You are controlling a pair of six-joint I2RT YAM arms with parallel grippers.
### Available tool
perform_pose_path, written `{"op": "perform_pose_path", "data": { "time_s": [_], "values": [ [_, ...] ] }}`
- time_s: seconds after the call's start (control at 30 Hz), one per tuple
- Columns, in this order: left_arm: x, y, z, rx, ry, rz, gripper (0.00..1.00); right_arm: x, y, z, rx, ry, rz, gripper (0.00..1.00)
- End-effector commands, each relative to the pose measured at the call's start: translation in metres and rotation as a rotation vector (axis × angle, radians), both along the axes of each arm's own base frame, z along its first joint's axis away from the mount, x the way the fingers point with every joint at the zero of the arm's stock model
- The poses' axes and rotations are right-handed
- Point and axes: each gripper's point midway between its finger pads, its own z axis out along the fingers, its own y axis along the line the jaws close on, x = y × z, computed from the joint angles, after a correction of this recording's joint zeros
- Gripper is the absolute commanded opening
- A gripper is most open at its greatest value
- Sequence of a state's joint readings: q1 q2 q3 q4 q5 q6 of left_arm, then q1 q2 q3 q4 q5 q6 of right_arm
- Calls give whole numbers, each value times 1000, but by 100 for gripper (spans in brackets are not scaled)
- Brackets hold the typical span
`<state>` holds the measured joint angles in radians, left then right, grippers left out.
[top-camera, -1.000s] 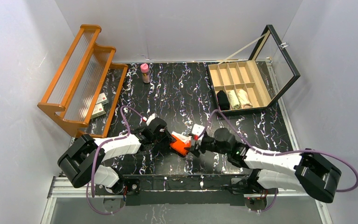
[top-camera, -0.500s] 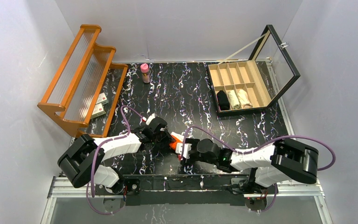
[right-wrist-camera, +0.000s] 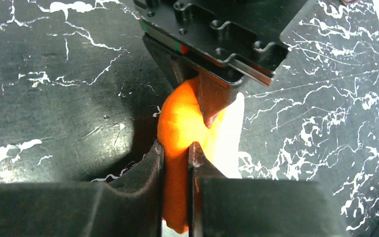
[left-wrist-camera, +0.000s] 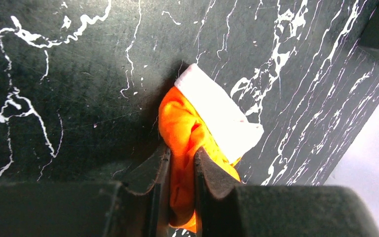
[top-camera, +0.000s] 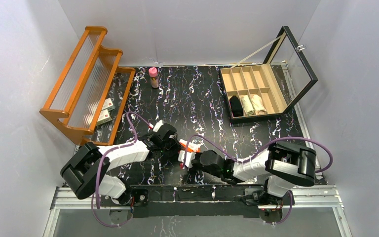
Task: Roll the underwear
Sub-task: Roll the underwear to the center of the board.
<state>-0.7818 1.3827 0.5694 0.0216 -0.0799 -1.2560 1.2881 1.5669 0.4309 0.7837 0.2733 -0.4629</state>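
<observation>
Both opposed, left pincer (left-wrist-camera: 181, 154), right pincer (right-wrist-camera: 176, 148) clamp underwear (left-wrist-camera: 183, 118).

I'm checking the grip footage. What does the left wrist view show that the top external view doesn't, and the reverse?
Only the left wrist view: the left gripper seen close up, its jaws closed on the orange underwear, with the white trim folded alongside. Only the top external view: the wooden rack, the pink-capped bottle and the open box holding three rolls. Both: the orange underwear on the black marble table.
</observation>
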Motion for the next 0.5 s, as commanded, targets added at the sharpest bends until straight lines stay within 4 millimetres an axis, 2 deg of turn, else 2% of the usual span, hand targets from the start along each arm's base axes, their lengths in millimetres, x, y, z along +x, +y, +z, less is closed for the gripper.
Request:
{"op": "perform_pose_path", "data": {
  "time_s": [0.0,0.03,0.13,0.2,0.3,0.47],
  "values": [
    [-24,39,-21,156,67,16,0,6,-7,3,70,32,-88,1],
    [-23,42,-20,161,61,26,0,-3,-5,-1,75,87,-58,1],
    [-20,46,-12,151,21,48,15,-25,3,-5,128,281,13,1],
    [-18,49,-6,145,-4,64,33,-33,6,-7,181,430,19,1],
    [-16,55,0,154,-26,82,57,-37,7,-9,263,621,-5,1],
    [-9,58,16,120,-104,109,76,-41,6,-15,341,959,-42,1]
  ]
}}
